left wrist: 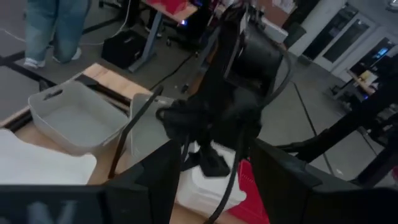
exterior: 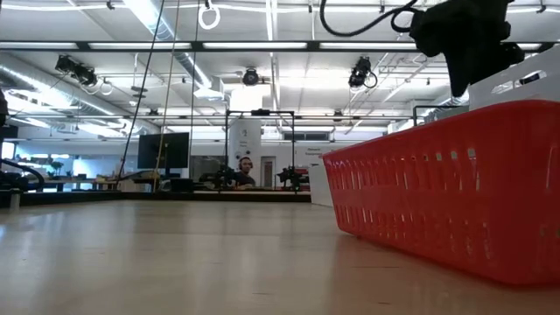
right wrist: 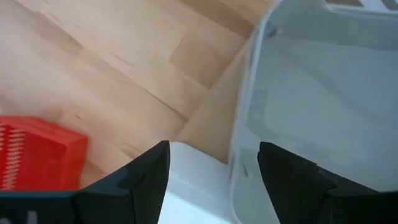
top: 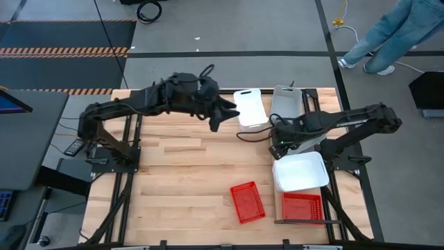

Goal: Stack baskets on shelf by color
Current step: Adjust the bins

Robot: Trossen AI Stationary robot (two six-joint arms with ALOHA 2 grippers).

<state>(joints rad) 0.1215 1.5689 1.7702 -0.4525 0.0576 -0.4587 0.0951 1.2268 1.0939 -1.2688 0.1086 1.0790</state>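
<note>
Baskets, plastic, stackable; partly sorted on table

White basket (top: 250,107) and grey basket (top: 286,103) side by side at far edge; another white basket (top: 300,171) near right, two red mesh baskets (top: 248,202) in front. Left gripper (top: 216,122) beside far white basket, jaws parted, holding nothing. Right gripper (top: 277,148) partly open, empty, between grey and near white. Likely light, stiff, slick-walled; best pinched at the rim
</note>
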